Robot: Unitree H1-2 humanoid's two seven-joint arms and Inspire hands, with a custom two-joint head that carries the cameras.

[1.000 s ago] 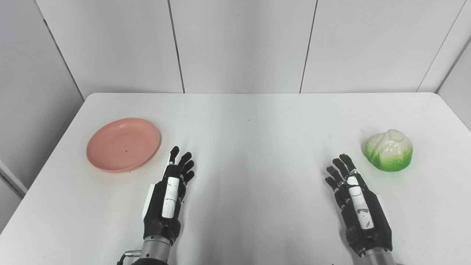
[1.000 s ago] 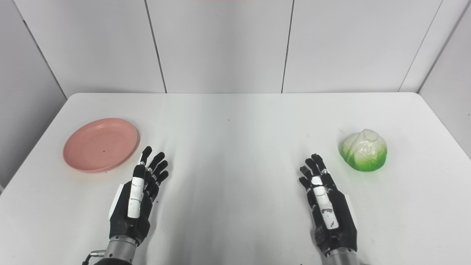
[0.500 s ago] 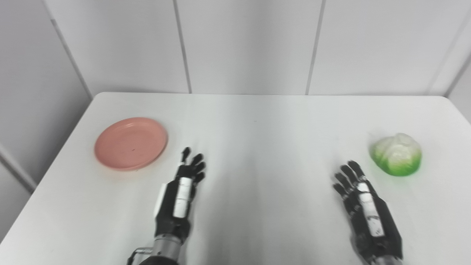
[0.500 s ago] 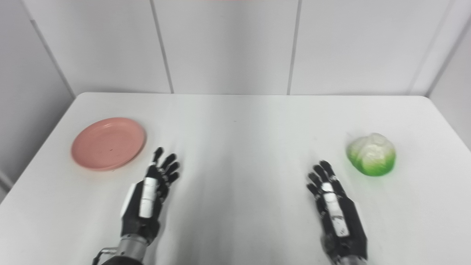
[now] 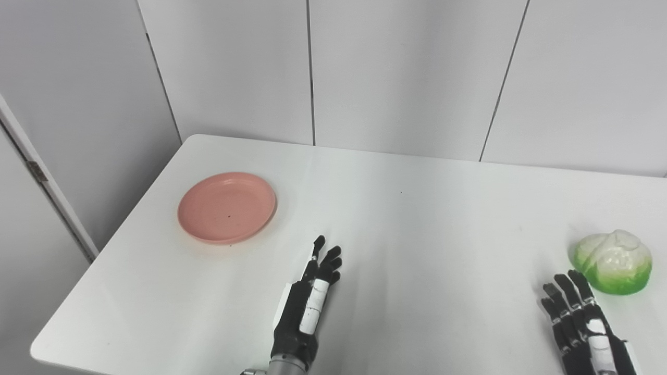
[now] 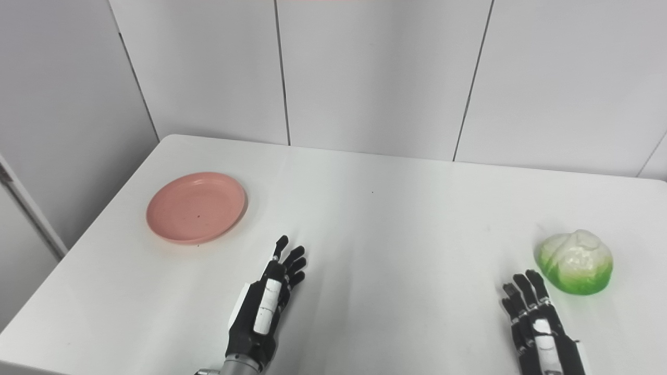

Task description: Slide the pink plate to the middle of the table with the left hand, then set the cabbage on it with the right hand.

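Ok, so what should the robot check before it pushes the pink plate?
1. Pink plate holds nothing: ok.
2. Left hand open, holding nothing: ok.
3. Left hand touching the plate: not ok, it is apart, nearer the robot and to the plate's right.
4. White table bare between plate and middle: ok.
5. Cabbage on the table, out of the path: ok.
6. Right hand open, waiting near the cabbage: ok.
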